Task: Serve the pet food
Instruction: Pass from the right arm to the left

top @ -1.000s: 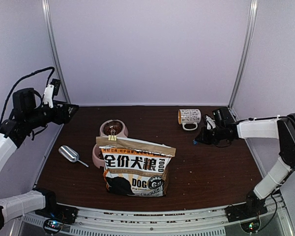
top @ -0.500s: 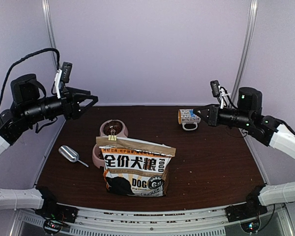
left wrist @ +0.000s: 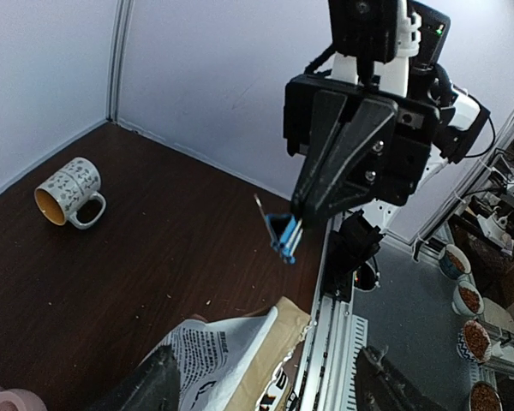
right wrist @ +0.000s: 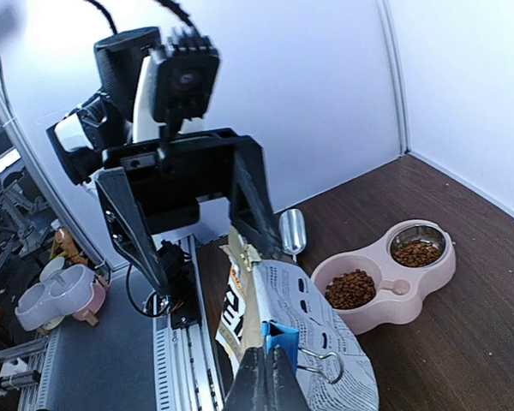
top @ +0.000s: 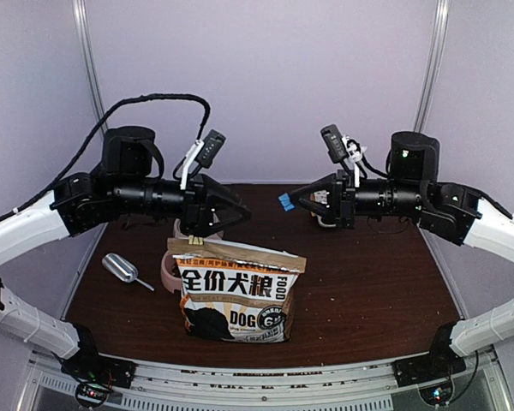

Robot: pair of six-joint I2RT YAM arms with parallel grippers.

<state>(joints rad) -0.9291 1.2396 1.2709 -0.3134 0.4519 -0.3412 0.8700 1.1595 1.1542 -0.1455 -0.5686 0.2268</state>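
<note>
Dark wood table (top: 368, 291) between pale walls fills my screens, with the kraft dog-food bag (top: 236, 291) standing upright near the middle and a binder clip (top: 194, 241) on its folded top. The pet food (right wrist: 351, 288) lies in both cups of the pink double bowl (right wrist: 428, 278), which sits just behind the bag. My left gripper (top: 231, 216) hangs above the bowl with its jaws wide apart and nothing between them. My right gripper (top: 289, 200) faces it from the other side, jaws pressed together. A small blue clip (left wrist: 283, 241) shows at its tips, and it is pinched there. A silver scoop (top: 120, 268) lies left of the bag, apart from it, and a patterned mug (left wrist: 68, 190) lies on its side toward the back wall.
</note>
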